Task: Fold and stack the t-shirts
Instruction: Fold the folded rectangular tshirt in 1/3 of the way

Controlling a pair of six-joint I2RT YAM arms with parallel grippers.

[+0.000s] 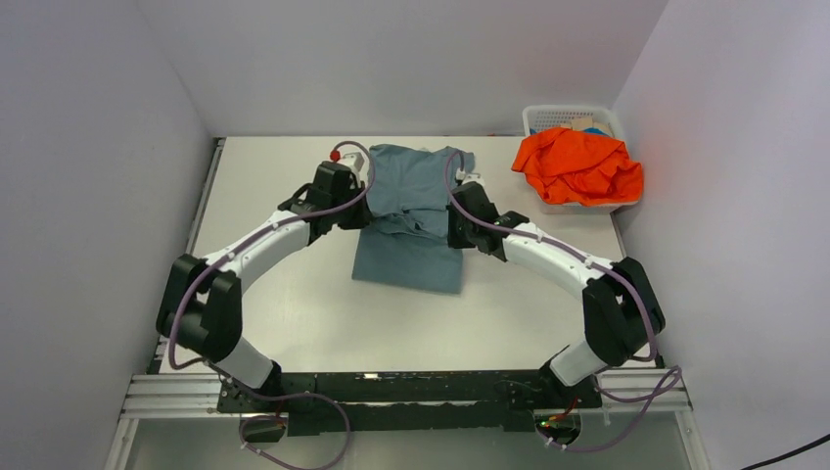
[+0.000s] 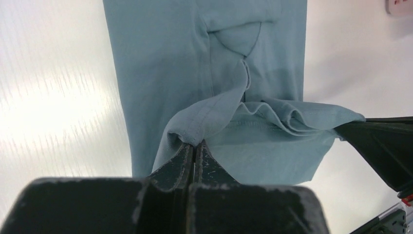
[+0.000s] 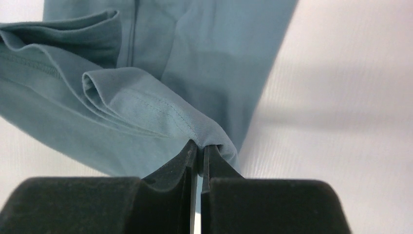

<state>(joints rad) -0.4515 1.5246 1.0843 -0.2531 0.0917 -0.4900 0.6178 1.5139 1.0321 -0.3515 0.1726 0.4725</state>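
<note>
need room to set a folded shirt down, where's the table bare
Bare white table: the near strip between the slate blue-grey cotton t-shirt and the arm bases, and the far left corner. Crowded: the middle, where left hand and right hand pinch that shirt; far right, the bright orange t-shirt over the white mesh basket.

A white, faintly glossy table fills the floor of a white-walled enclosure. On it, around the middle and toward the far edge, lies a blue-grey t-shirt folded into a long narrow strip; its near and far parts rest flat on the surface, while a bunched ridge across its middle is raised off it. A white mesh basket sits in the far right corner, well apart from that shirt, with a crumpled orange t-shirt heaped in it and spilling over its near rim.
</note>
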